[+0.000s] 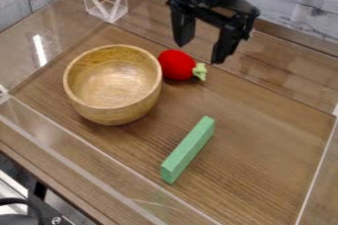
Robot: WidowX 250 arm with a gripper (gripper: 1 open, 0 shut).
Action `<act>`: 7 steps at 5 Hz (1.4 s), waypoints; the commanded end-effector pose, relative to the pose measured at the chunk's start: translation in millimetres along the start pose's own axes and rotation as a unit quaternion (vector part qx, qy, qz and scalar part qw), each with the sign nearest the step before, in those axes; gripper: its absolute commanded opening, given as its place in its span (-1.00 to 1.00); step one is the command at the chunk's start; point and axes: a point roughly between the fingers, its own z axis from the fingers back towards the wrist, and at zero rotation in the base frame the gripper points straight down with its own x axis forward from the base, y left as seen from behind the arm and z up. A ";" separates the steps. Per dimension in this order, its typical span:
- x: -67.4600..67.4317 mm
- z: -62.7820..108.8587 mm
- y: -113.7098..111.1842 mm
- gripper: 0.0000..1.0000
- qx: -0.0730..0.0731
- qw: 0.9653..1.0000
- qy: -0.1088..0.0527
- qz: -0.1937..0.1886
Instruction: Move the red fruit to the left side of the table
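Camera: red fruit (179,66) just below open claw (208,44)

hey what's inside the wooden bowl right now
Nothing shows inside the wooden bowl: its visible floor and far wall are bare. The near rim hides a strip of floor. The red fruit sits outside, right of it.
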 end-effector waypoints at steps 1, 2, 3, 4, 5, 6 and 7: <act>3.1 11.3 13.9 1.00 0.005 0.999 -0.034 0.029; 7.9 18.3 22.0 1.00 0.006 0.999 -0.040 0.026; 11.5 14.6 11.0 1.00 -0.004 0.999 -0.040 -0.002; 11.6 10.7 -11.1 1.00 -0.015 0.998 -0.042 -0.044; 14.8 5.5 -41.3 1.00 -0.026 0.994 -0.051 -0.088; 25.8 -7.8 -70.2 1.00 -0.039 0.991 -0.054 -0.117; 35.2 -19.3 -86.8 1.00 -0.049 0.988 -0.067 -0.131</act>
